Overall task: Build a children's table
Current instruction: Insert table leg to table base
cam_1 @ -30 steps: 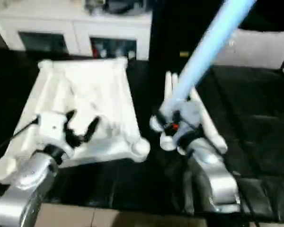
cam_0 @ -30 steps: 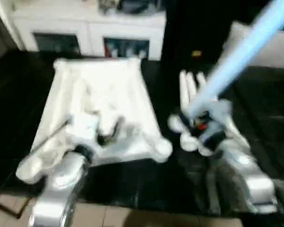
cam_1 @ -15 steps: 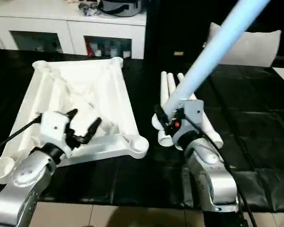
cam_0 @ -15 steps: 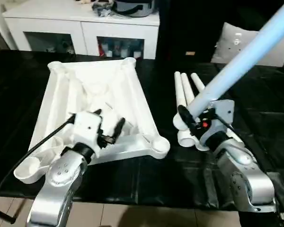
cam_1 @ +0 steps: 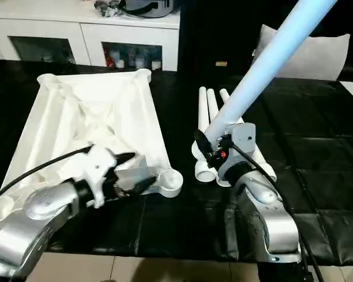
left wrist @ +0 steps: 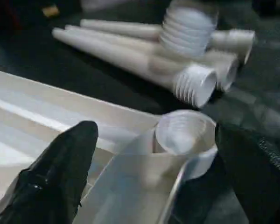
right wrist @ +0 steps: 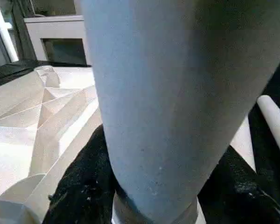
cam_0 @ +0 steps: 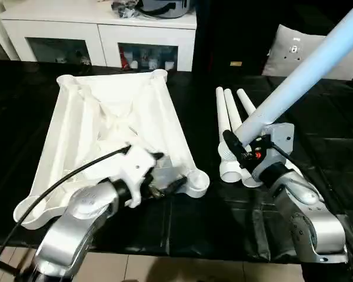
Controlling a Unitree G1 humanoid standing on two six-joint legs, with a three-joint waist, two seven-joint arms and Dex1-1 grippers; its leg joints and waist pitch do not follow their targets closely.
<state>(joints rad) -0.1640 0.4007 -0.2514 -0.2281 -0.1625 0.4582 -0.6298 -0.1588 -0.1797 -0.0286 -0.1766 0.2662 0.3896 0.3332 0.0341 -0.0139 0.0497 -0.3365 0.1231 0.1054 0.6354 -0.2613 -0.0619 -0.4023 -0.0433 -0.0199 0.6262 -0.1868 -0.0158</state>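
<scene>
White plastic table top [cam_0: 115, 126], square with ribbed underside facing up, lies on the black-covered surface [cam_0: 23, 100], left of centre. Right gripper [cam_0: 238, 150] is clamped around the thick end of one long tapered white leg [cam_0: 306, 70], which slants up and away to the right; threaded end points down, just above the three spare white legs [cam_0: 230, 117] lying side by side on the surface. Left gripper [cam_1: 132, 176] is spread wide, holding nothing, fingers straddling the near-right round corner socket [left wrist: 184, 133].

Risks:
- Leg is long and held only at its base (lots of leverage), so it can pivot in the grip and reach the socket off-axis, likely cross-threading.
- Left gripper sits right at the target socket; if it doesn't clamp or clear off, leg end may hit a finger [left wrist: 60, 172].
- Top is unclamped, so a sideways push could slide it.
- Low swing of the held leg could knock the spares rolling.
</scene>
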